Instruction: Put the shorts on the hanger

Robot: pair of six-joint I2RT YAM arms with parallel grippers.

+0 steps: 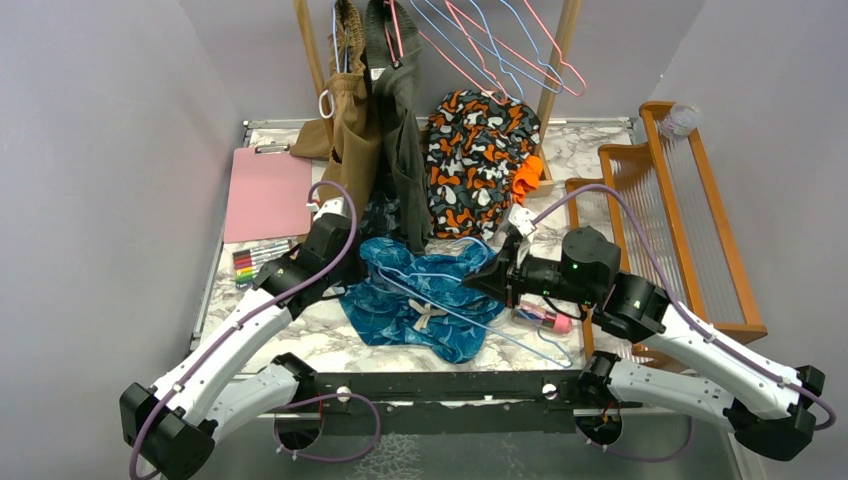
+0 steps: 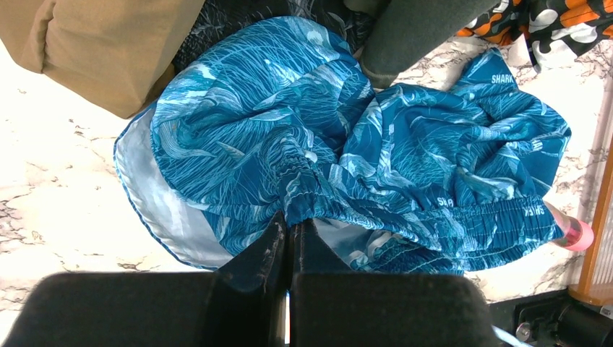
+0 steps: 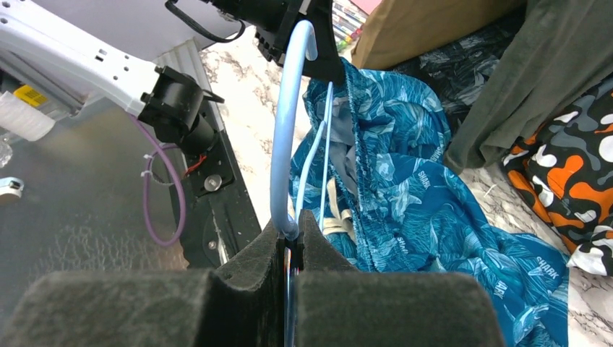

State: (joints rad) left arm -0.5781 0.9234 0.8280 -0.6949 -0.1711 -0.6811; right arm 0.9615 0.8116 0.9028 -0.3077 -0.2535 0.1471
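Observation:
The teal-blue shorts [image 1: 425, 300] lie crumpled on the marble table between my two arms, with the cream drawstring [image 1: 428, 316] facing up. The light-blue wire hanger [image 1: 455, 312] lies slanted across them. At the shorts' left edge my left gripper [image 1: 347, 288] is shut on the gathered waistband [image 2: 303, 199]; in its wrist view the fingertips [image 2: 291, 225] pinch the fabric of the shorts [image 2: 347, 137]. My right gripper [image 1: 492, 272] is shut on the hanger wire, which curves up out of its closed pads [image 3: 291, 230] as a thick blue arc [image 3: 283, 130] beside the shorts [image 3: 426, 202].
Behind the shorts, tan [image 1: 350, 130] and olive garments hang from a wooden rail and an orange-black-white one lies on the table, with pink hangers [image 1: 540, 50] above. A pink clipboard [image 1: 265, 190] and markers [image 1: 255, 262] lie on the left. On the right are a wooden rack [image 1: 670, 210] and a pink tube [image 1: 545, 318].

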